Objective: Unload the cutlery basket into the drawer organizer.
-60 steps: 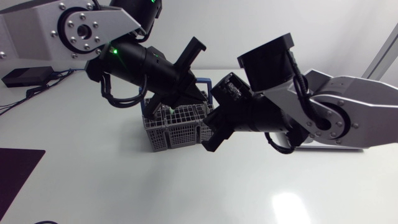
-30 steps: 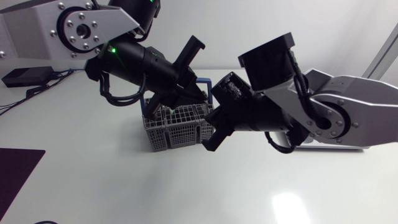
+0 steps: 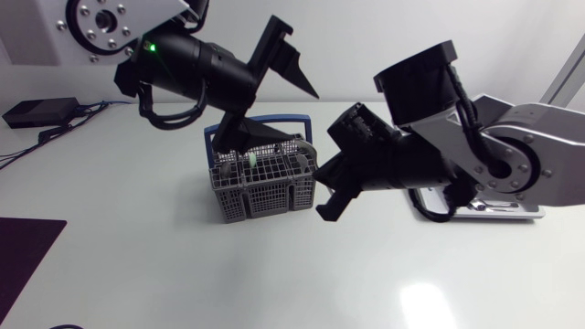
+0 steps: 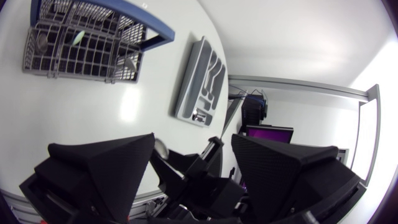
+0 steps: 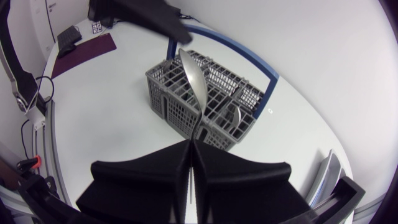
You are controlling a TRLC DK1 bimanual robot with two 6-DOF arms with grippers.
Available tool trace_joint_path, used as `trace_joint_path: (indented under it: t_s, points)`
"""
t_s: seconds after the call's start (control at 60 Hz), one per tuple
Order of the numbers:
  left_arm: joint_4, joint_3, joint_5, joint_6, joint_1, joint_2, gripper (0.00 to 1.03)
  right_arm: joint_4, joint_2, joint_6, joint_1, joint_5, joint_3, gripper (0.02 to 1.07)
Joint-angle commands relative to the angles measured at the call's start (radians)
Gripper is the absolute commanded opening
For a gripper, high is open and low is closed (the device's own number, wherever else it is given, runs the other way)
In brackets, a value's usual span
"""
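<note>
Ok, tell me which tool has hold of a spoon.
The right tool: it is shut on the handle of a spoon. The left tool stands wide open, holding nothing.

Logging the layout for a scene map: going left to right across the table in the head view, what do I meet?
Dark mat → cutlery basket → right hand, shut on a spoon → drawer organizer.

You have: one white glossy desk (image 3: 137,270), light glare (image 3: 425,298) on it; one dark mat (image 3: 23,256) at its left edge; one black box (image 3: 37,112), cabled.
</note>
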Motion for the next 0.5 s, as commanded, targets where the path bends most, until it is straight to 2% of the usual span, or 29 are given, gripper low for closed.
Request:
trace_joint_path:
  t_s: [0.0, 0.117, 0.483]
  points:
    - [0.03, 0.068, -0.018, 0.025, 0.029, 0.009, 0.95, -0.04, -0.03, -0.049, -0.032, -0.026, -0.056, 0.08]
    - [0.031, 0.084, -0.052, 0.082, 0.04, 0.019, 0.95, -0.069, -0.072, -0.101, -0.113, -0.073, -0.091, 0.08]
    - [0.056, 0.124, -0.055, 0.136, 0.06, 0.046, 0.95, -0.107, -0.125, -0.32, -0.362, -0.184, -0.169, 0.08]
